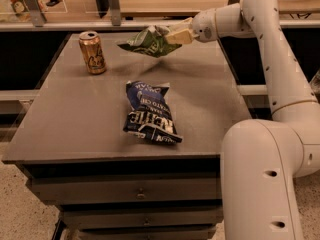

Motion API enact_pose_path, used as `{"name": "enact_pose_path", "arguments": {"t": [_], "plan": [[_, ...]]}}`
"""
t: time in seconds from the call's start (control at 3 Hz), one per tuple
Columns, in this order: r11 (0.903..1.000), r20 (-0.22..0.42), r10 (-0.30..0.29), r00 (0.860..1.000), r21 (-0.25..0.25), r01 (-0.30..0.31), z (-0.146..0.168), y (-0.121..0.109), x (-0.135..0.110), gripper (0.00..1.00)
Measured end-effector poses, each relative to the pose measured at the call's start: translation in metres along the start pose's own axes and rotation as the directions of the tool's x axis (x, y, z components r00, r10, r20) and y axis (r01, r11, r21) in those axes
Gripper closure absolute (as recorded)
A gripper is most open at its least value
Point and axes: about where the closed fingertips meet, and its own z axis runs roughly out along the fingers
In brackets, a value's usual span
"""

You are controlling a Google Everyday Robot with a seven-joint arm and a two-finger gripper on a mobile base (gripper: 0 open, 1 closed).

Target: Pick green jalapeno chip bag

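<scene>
Now | gripper (pixel 176 36) above far side of table (pixel 75 114) | clenched on green jalapeno chip bag (pixel 146 42) | bag juts from its tips toward can (pixel 92 52), off the surface

1. The green jalapeno chip bag (pixel 146 42) is a small, crumpled green foil snack bag with a pale whitish patch on its upper face.
2. It hangs clear of the table (pixel 75 119), above the far part of the top, close to the far edge and nearer the far right corner than the far left one.
3. It sits roughly level, its long axis running along the far edge, and its free end tapers to a point toward the far left corner.
4. The gripper (pixel 174 36) is at the bag's other end, also near the far edge, its pale fingers pinched on the foil.
</scene>
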Motion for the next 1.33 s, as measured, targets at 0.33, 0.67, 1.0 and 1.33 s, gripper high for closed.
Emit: {"name": "enact_pose_path", "arguments": {"t": [0.33, 0.67, 1.0, 1.33], "plan": [[0.9990, 0.076, -0.010, 0.997, -0.043, 0.013, -0.013, 0.012, -0.013, 1.00], [0.9974, 0.136, -0.019, 0.990, -0.066, 0.029, -0.027, 0.024, -0.026, 1.00], [0.9990, 0.133, -0.013, 0.991, -0.041, 0.018, -0.046, 0.031, -0.033, 1.00], [0.9997, 0.117, 0.003, 0.993, -0.023, 0.000, -0.057, 0.046, -0.040, 1.00]]}}
